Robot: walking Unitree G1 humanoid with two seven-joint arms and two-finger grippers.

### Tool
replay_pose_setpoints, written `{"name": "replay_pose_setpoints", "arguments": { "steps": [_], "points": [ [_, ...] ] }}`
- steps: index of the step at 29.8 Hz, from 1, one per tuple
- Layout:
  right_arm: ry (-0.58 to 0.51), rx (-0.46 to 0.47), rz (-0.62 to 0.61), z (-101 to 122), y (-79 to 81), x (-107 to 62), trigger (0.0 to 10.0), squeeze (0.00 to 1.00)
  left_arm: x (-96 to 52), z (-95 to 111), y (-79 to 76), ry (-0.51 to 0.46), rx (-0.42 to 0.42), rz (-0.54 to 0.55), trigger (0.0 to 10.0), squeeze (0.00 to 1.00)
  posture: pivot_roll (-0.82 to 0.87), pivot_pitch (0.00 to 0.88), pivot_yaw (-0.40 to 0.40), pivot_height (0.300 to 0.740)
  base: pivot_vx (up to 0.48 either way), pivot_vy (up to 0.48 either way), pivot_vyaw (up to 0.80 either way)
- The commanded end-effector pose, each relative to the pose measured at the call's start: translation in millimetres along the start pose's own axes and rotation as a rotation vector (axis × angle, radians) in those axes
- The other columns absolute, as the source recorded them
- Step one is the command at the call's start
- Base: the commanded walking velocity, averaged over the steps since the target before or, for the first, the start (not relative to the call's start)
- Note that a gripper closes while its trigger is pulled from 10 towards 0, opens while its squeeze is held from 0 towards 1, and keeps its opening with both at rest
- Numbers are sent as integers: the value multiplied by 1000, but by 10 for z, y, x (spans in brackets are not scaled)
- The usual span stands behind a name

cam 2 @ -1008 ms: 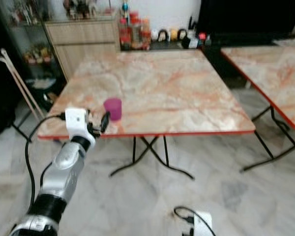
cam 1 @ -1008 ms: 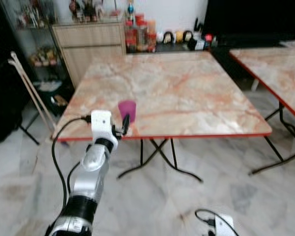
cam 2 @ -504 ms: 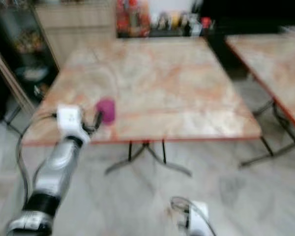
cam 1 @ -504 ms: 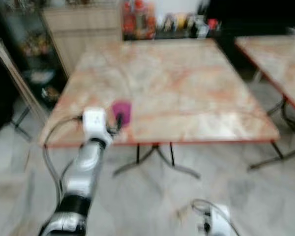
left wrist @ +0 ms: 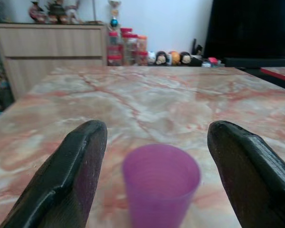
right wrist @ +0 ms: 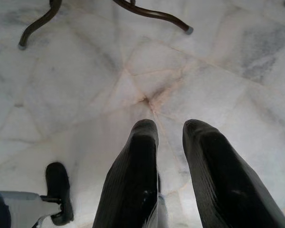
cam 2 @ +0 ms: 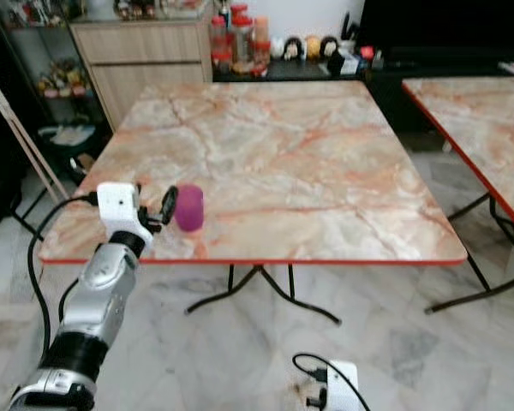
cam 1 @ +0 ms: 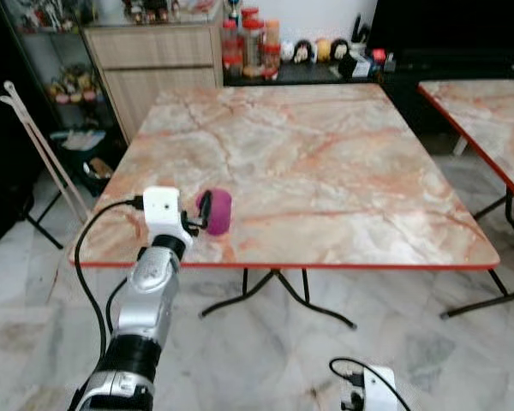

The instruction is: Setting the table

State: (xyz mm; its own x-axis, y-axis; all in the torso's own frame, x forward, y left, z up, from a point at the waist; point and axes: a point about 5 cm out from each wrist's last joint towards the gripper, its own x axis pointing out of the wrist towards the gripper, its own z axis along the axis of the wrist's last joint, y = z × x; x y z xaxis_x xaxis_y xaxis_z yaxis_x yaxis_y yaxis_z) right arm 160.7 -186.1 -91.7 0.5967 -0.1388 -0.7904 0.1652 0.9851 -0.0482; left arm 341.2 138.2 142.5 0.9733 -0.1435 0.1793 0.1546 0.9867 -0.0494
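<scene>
Purple cup upright beyond spread left end effector fingers, base cropped.

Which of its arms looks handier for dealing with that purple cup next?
Probably the left. The left gripper is at the table's near edge, its open fingers short of and above the purple cup. The right gripper hangs low, pointing at the floor.
</scene>
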Motion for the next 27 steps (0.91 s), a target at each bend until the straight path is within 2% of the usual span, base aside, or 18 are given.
{"name": "replay_pose_setpoints", "arguments": {
  "steps": [1, 27],
  "points": [
    [-2, 0, 4, 2, 15, 0, 10000, 0, 13, 20, 24, -4, 13, 5, 10000, 0, 46, 0, 4, 740, 247, 0, 0],
    [-2, -12, 8, -6, 9, -3, 10000, 0, 12, 23, 92, -5, 18, 29, 10000, 0, 45, 0, 0, 740, 258, 0, 0]
  ]
}}
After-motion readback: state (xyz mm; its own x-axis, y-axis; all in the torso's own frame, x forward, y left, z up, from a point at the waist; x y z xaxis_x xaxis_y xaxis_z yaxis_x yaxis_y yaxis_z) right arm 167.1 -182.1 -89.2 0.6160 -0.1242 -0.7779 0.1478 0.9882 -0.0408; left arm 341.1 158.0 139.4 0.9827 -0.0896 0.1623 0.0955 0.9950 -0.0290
